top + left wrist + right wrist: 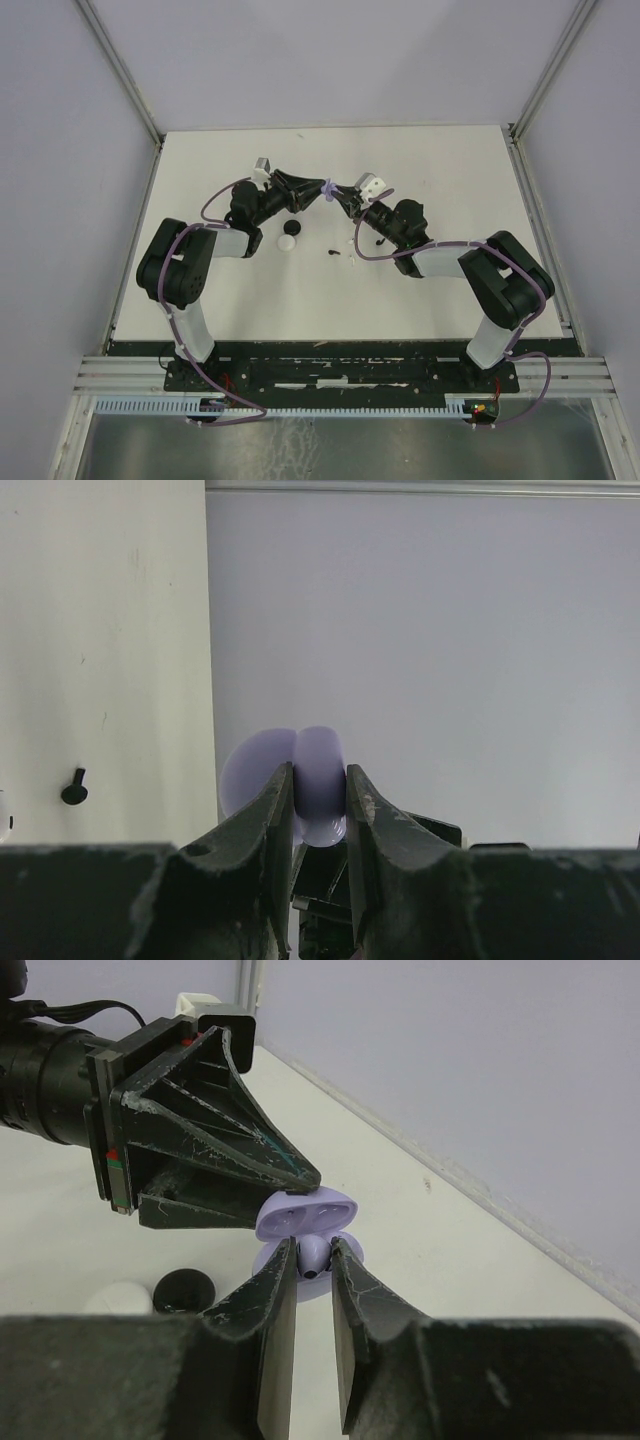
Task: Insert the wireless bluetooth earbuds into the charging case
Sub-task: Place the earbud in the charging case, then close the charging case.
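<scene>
The lilac charging case (328,187) hangs above the table's middle back, its lid open. My left gripper (318,190) is shut on it; in the left wrist view the case (320,750) is pinched between the jaws of that gripper (320,773). My right gripper (314,1246) faces it, shut on a pale lilac earbud (315,1258) that sits at the case's open lower half, under the lid (305,1210). Other earbuds lie on the table: a black one (333,252), a white one (352,244) and another black one (357,263).
A black round puck (291,227) and a white one (288,241) lie under the left arm's wrist, also seen as black puck (184,1290) and white puck (115,1298). A black earbud (74,788) shows on the table. Grey walls close the table on three sides.
</scene>
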### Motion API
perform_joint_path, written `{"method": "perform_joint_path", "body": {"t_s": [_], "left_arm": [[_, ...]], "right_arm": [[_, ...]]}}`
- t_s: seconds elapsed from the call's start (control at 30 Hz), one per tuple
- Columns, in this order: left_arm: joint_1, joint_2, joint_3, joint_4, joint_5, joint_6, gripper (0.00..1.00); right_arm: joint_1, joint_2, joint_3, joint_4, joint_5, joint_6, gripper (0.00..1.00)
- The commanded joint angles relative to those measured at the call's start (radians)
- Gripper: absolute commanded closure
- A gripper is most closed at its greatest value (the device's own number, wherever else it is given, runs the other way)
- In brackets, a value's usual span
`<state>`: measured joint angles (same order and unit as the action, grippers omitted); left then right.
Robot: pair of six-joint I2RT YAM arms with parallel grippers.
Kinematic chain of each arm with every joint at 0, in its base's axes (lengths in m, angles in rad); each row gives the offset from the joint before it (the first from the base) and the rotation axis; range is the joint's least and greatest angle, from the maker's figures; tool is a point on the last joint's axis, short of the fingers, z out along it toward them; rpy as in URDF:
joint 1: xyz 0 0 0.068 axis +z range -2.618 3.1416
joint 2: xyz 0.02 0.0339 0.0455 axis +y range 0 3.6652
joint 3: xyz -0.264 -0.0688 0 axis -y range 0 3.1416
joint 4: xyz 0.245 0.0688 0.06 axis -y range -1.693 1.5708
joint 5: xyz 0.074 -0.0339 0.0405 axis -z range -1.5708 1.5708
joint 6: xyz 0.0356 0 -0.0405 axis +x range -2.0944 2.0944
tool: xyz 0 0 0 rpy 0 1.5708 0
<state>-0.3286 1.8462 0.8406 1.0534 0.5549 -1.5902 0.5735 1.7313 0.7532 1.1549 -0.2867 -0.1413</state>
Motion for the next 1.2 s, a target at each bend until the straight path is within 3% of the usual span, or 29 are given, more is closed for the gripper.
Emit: {"method": "perform_joint_path", "body": {"t_s": [0.0,0.27,0.47,0.77,1.0,1.1,1.17], "left_arm": [[-0.001,-0.021,0.031,0.133,0.017,-0.029,0.97],[0.0,-0.021,0.031,0.135,0.017,-0.031,0.97],[-0.002,-0.018,0.026,0.134,0.014,-0.03,0.97],[-0.001,-0.013,0.021,0.134,0.013,-0.027,0.97],[-0.001,-0.005,0.027,0.123,0.014,-0.022,0.97],[-0.002,-0.002,0.028,0.122,0.013,-0.022,0.97],[-0.001,-0.004,0.032,0.115,0.014,-0.019,0.97]], "right_arm": [[-0.003,-0.018,0.023,-0.031,0.027,0.02,0.74],[-0.003,-0.02,0.025,-0.032,0.028,0.025,0.71],[-0.003,-0.03,0.011,0.014,0.034,0.038,0.5],[-0.003,-0.076,-0.028,0.156,0.074,0.092,0.31],[-0.008,-0.114,-0.045,0.197,0.101,0.144,0.29],[-0.011,-0.145,-0.035,0.121,0.209,0.15,0.28],[-0.01,-0.194,0.012,-0.053,0.325,0.15,0.29]]}}
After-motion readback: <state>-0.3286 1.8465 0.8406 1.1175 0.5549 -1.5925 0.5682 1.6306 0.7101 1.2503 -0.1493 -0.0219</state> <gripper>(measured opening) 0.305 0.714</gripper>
